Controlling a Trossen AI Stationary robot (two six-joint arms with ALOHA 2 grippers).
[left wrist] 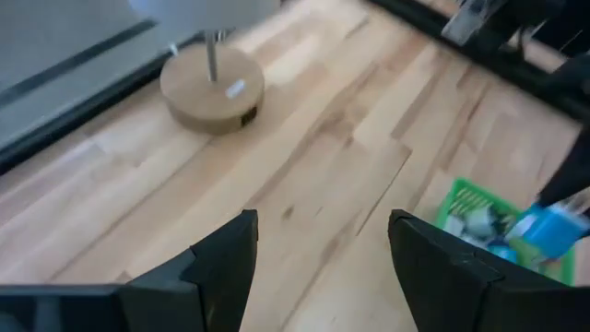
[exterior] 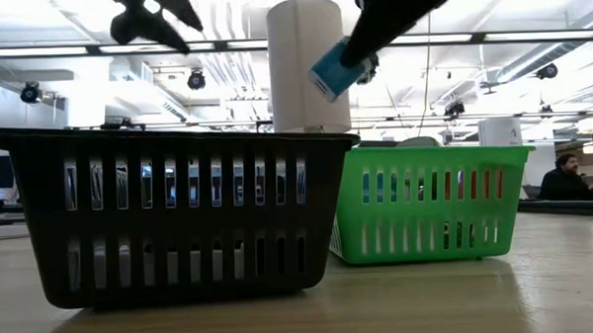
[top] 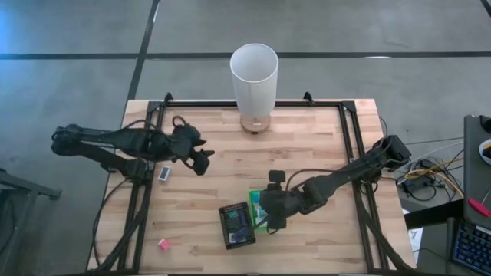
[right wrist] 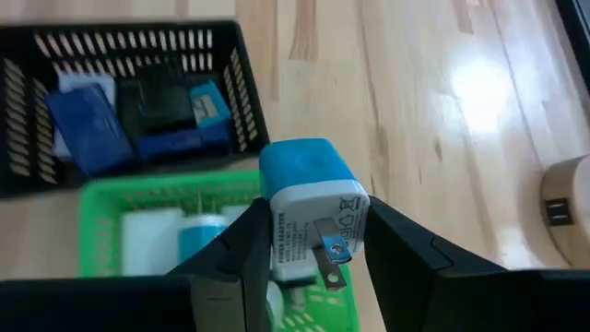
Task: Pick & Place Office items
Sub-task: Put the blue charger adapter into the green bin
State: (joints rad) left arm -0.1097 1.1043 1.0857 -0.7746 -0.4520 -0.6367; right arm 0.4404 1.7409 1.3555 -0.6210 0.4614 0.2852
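My right gripper is shut on a blue-and-white power adapter and hangs above the green tray; the low view shows the adapter high over both trays. The black tray beside it holds several blue and black items. White and blue items lie in the green tray. A small white item and a pink one rest on the table's left part. My left gripper is open in the air near the white item, holding nothing. My right gripper pinches the adapter by the two sides of its white body, one finger on each. The fingers slant down from above. The blue end sticks out past the fingertips, and a metal prong faces the wrist camera. The adapter is lifted clear, tilted, over the green tray.
A tall white cylinder on a round wooden base stands at the table's far middle. A dark rail frame runs around the table. Bare wood lies between the cylinder and the trays. A person sits far off in the room.
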